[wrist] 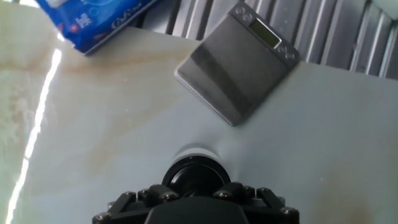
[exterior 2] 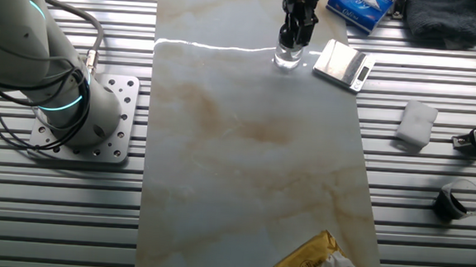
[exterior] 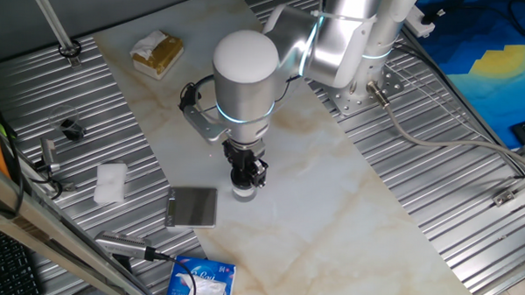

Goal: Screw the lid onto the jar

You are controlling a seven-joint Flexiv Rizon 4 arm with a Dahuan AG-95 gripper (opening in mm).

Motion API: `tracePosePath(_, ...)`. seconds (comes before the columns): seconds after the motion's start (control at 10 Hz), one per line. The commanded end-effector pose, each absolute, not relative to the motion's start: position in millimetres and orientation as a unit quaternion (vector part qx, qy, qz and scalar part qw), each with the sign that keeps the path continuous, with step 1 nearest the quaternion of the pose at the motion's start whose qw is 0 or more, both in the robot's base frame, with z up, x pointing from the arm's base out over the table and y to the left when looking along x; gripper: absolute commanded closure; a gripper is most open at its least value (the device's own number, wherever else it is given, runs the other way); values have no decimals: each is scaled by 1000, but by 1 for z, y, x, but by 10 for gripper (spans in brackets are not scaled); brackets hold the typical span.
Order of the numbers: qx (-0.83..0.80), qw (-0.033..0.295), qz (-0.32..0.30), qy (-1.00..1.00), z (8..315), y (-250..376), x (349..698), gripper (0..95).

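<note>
The small clear glass jar stands upright on the marble tabletop, next to the grey square scale; it also shows in the other fixed view. The black lid sits on top of the jar, whose pale rim shows just beyond it in the hand view. My gripper comes straight down over the jar and its fingers close round the lid. In the other fixed view my gripper stands directly above the jar. The fingertips themselves are hidden by the hand body.
A grey square scale lies just left of the jar, seen also in the hand view. A blue tissue pack lies near the front edge. A white folded cloth and a yellow packet lie further off.
</note>
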State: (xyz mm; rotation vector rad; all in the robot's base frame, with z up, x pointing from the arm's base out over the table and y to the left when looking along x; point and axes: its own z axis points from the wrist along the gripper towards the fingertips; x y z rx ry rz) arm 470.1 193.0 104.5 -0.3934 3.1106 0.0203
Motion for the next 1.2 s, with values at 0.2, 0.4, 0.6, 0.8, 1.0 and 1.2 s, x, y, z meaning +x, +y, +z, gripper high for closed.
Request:
tracePosePath(0.2, -69, 1, 7, 998, 104, 193, 470, 950)
tracePosePath(0.4, -47, 0, 7, 999, 104, 193, 470, 950)
tracePosePath(0.6, -25, 0, 8, 1000, 104, 193, 470, 950)
tracePosePath(0.8, 5, 0, 7, 1000, 104, 193, 470, 950)
tracePosePath(1.0, 31, 0, 7, 999, 104, 193, 470, 950)
tracePosePath(1.2, 77, -1, 8, 997, 104, 193, 470, 950)
